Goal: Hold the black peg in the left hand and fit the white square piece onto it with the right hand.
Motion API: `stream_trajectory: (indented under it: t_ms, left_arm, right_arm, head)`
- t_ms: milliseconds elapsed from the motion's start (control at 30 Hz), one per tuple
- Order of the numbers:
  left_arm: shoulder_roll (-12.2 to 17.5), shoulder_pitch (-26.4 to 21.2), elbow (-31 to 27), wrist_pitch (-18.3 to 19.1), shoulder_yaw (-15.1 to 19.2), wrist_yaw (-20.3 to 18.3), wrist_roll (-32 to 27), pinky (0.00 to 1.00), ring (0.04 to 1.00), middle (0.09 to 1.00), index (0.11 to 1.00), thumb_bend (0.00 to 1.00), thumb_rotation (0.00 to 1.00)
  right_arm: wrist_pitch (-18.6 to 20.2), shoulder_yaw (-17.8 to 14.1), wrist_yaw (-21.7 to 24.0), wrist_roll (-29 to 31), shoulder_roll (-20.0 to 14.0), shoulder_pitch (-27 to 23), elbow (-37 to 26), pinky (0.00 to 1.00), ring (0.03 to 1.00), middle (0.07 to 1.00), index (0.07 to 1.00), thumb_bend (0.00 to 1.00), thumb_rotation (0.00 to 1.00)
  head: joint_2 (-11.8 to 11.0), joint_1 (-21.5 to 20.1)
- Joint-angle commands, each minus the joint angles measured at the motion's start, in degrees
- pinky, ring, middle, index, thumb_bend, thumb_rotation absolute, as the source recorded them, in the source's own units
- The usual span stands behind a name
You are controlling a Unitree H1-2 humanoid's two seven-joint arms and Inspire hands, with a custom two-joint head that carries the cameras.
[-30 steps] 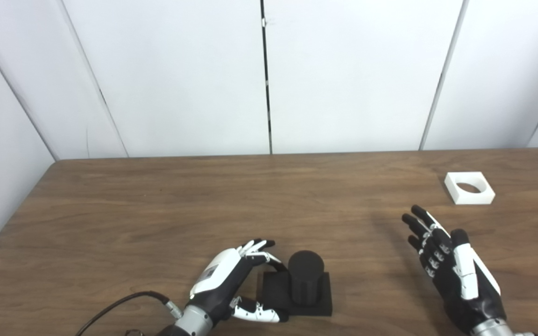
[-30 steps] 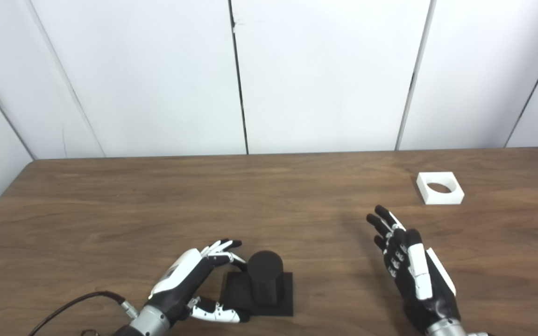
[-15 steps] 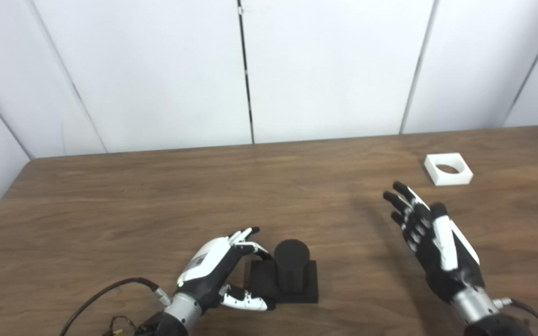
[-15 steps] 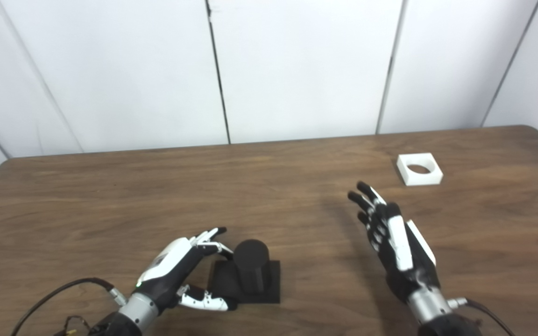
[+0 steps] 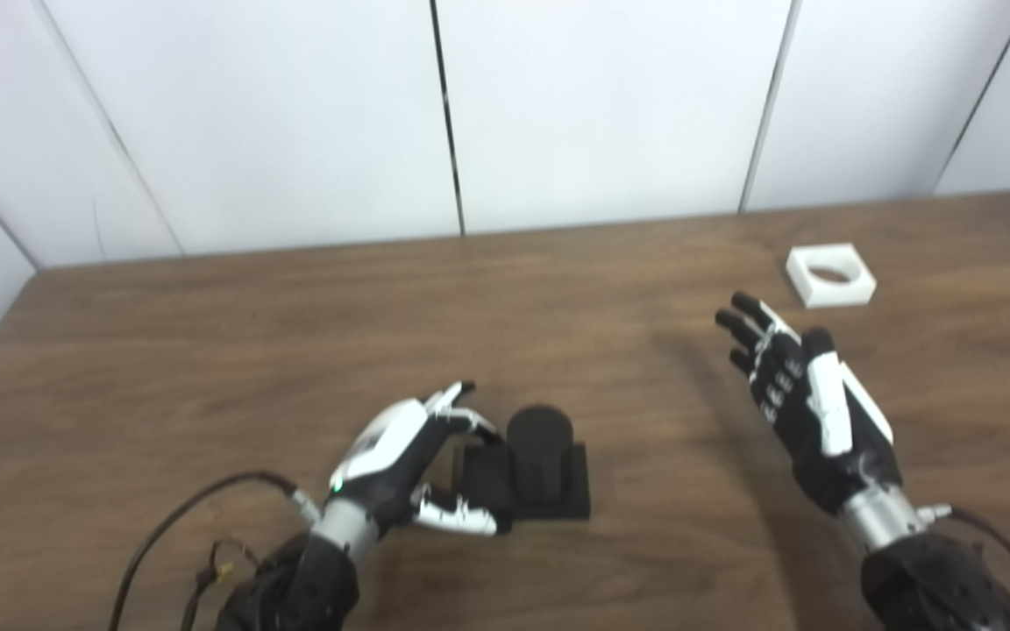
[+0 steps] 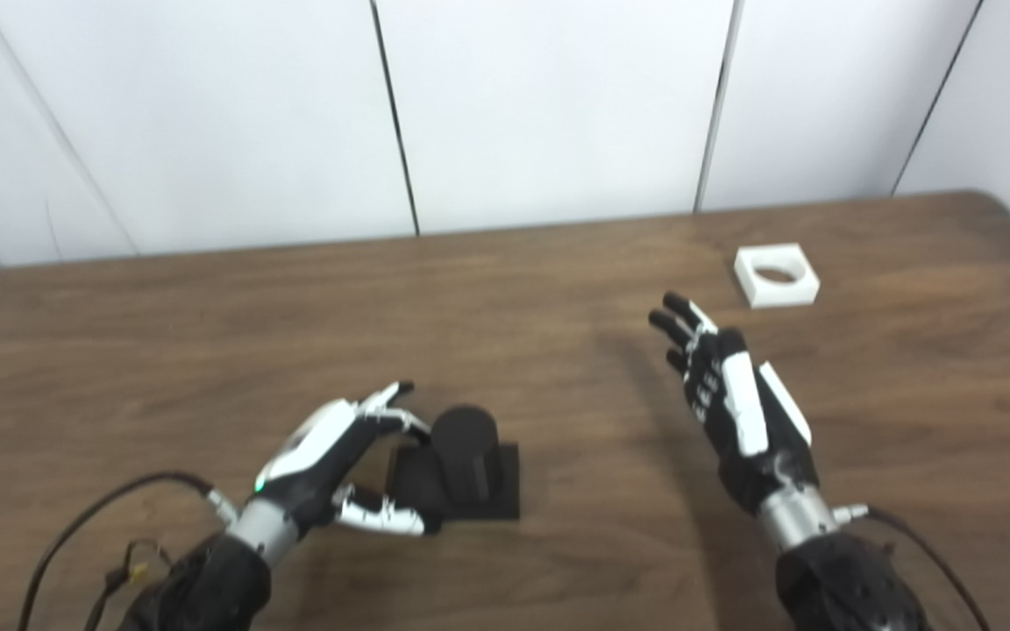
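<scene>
Beyond the spread right hand point(image 5: 807, 399), white square piece point(image 5: 830, 275), apart.

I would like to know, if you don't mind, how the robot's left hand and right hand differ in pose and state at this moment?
The left hand curls its fingers beside the black peg, nearly enclosing its base, while the right hand is flat with fingers straight. The left hand is low by the table; the right hand hangs short of the white square piece, well apart from it. Both are open and hold nothing.
</scene>
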Motion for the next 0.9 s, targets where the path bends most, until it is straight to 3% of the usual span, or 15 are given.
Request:
stream_trajectory:
  t_ms: [0, 167, 633, 867]
  left_arm:
    - [0.9, 0.7, 1.7, 3.6, 0.1, -2.8, 2.0, 1.00, 1.000, 0.992, 0.492, 0.49, 0.06]
    - [0.0, 0.6, 1.5, 3.6, 1.0, -3.8, 3.6, 1.00, 1.000, 0.998, 0.492, 0.49, 0.07]
    - [-3.1, 3.5, 1.2, 3.5, 2.8, 0.0, 4.2, 1.00, 1.000, 0.987, 0.492, 0.49, 0.06]
    - [-2.7, 3.8, 1.3, 3.2, 2.5, 0.2, 3.7, 1.00, 1.000, 0.976, 0.492, 0.49, 0.07]
  right_arm:
    - [-0.5, -0.7, 0.1, 0.6, -0.5, -2.2, -2.2, 1.00, 1.000, 0.911, 0.936, 0.67, 1.00]
    - [-0.8, -1.0, 0.7, 1.6, -0.9, -2.7, -1.2, 1.00, 1.000, 0.915, 0.936, 0.67, 1.00]
    - [-1.4, -1.6, 1.2, 3.2, -1.7, -2.7, -0.5, 1.00, 1.000, 0.914, 0.927, 0.67, 1.00]
    - [-1.6, -1.6, 1.1, 2.8, -1.7, -2.6, -0.2, 1.00, 1.000, 0.913, 0.929, 0.68, 1.00]
  head:
    - [0.4, 0.3]
    - [1.4, 1.5]
    - [1.1, 3.0]
    - [0.4, 2.8]
